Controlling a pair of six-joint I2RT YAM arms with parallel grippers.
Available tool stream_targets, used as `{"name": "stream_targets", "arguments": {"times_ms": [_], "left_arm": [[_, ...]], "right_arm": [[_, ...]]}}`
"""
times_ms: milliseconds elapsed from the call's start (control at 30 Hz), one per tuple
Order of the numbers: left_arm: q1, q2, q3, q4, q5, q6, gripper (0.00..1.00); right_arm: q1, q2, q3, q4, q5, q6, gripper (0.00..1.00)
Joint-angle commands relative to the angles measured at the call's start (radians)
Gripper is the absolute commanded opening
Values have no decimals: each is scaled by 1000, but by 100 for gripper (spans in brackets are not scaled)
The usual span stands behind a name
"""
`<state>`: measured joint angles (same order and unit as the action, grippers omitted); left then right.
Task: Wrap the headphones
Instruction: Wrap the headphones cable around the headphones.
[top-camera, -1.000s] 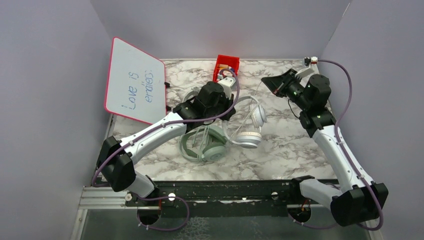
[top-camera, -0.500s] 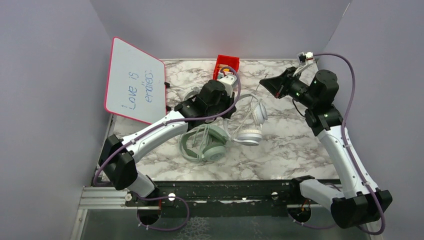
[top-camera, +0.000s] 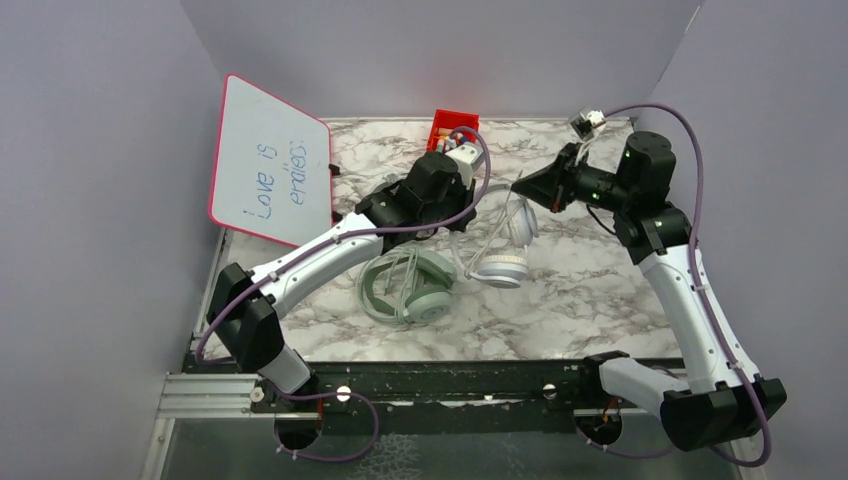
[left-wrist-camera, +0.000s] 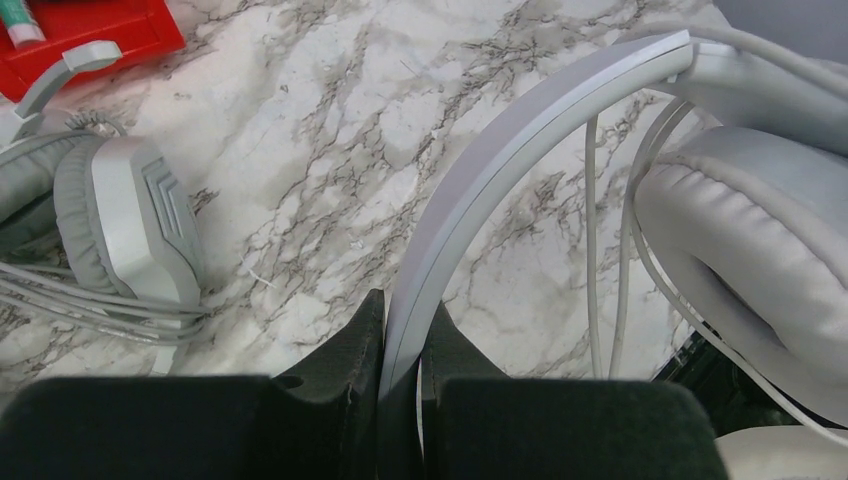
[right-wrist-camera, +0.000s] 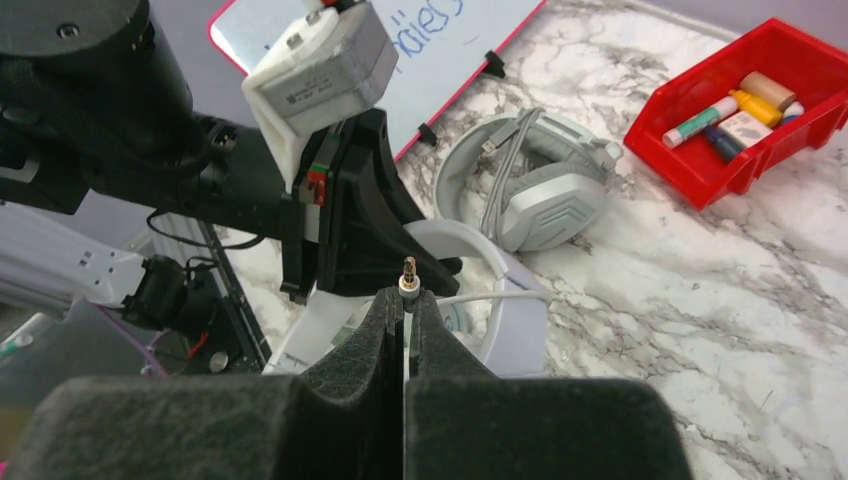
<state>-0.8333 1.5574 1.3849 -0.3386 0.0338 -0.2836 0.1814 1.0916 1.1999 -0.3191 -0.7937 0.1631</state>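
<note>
Your left pincer (left-wrist-camera: 400, 345) is pinching the headband (left-wrist-camera: 520, 150) of the plain white headset (top-camera: 503, 268). Its two black fingers are pressed against either face of the band, which rises between them and arches away to the right. One grey padded ear cushion (left-wrist-camera: 750, 230) sits at the right of the left wrist view, with a thin cable (left-wrist-camera: 592, 260) running beside it.

Your right pincer (right-wrist-camera: 405, 305) is pressed together on the cable's plug (right-wrist-camera: 408, 270). The metal tip stands upright just above the fingertips. From overhead, this pincer hangs above the worktop (top-camera: 580, 290), to the right of the red bin (right-wrist-camera: 700, 165) and a little nearer the arm bases, pointing towards the left pincer.

The white headset hangs on the near side of the red bin, slightly to its right. Both ear cups hang in the air above the marble.

The grey-white headset (right-wrist-camera: 540, 200) lies just beside the red bin on its near-left side, with its cable bunched through the band. The mint-green headset (top-camera: 410, 285) lies further from the bin, towards the arm bases, with its cable piled loosely over it.

A whiteboard (top-camera: 270, 160) with blue writing leans well to the left of the bin. The bin holds markers and small bottles.
</note>
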Motion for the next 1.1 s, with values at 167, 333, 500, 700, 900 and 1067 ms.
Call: {"name": "stream_targets", "arguments": {"times_ms": [167,333,500,700,900,1067], "left_arm": [[-2,25,140,-31,-4,58,0],[-4,4,150,-35,-26,88,0],[-16,-17,154,-37,-93,133,0],[-52,-18,184,-43,-173,218,0],[-87,-4,230,-52,-247,272,0],[-95,2,245,-56,-268,279,0]], "right_arm": [[4,24,28,-131,-68,-58,3],[5,50,56,-181,-10,-56,5],[4,97,107,-250,23,-56,9],[7,136,139,-297,36,-62,12],[12,138,145,-293,53,-58,16],[13,151,164,-328,79,-71,19]]}}
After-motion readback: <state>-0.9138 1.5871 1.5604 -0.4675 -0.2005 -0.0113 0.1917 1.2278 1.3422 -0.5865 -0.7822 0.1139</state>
